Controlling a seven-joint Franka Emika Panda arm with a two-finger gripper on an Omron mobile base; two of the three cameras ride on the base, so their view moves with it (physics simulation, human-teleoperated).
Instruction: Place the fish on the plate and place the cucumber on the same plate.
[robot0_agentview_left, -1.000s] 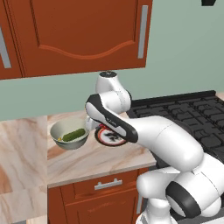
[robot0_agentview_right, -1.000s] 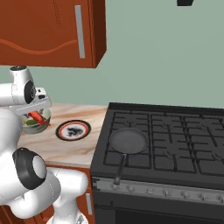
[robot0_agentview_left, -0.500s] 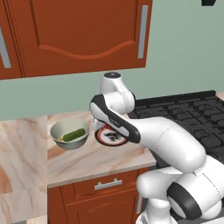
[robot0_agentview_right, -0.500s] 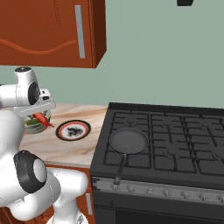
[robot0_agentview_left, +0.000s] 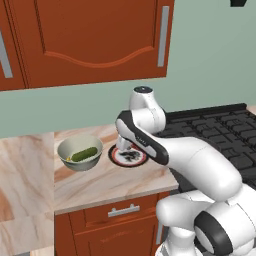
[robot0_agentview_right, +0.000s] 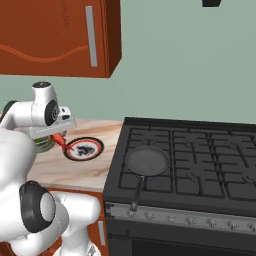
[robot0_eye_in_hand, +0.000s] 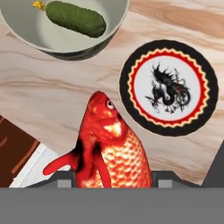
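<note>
Gripping the fish (robot0_eye_in_hand: 109, 146) between its jaws, the gripper (robot0_eye_in_hand: 113, 177) holds it lifted above the counter (robot0_eye_in_hand: 52, 92), head pointing away from the hand, so that it can travel clear of the surface to the plate (robot0_eye_in_hand: 168, 87). In the hand view the plate lies just beside the fish's head, off to one side and bare, so the fish is judged not yet centred over it; a short sideways shift appears to be needed before release. The cucumber (robot0_eye_in_hand: 75, 18) rests in the pale bowl (robot0_eye_in_hand: 57, 41), near the plate, apparently awaiting the second transfer.
</note>
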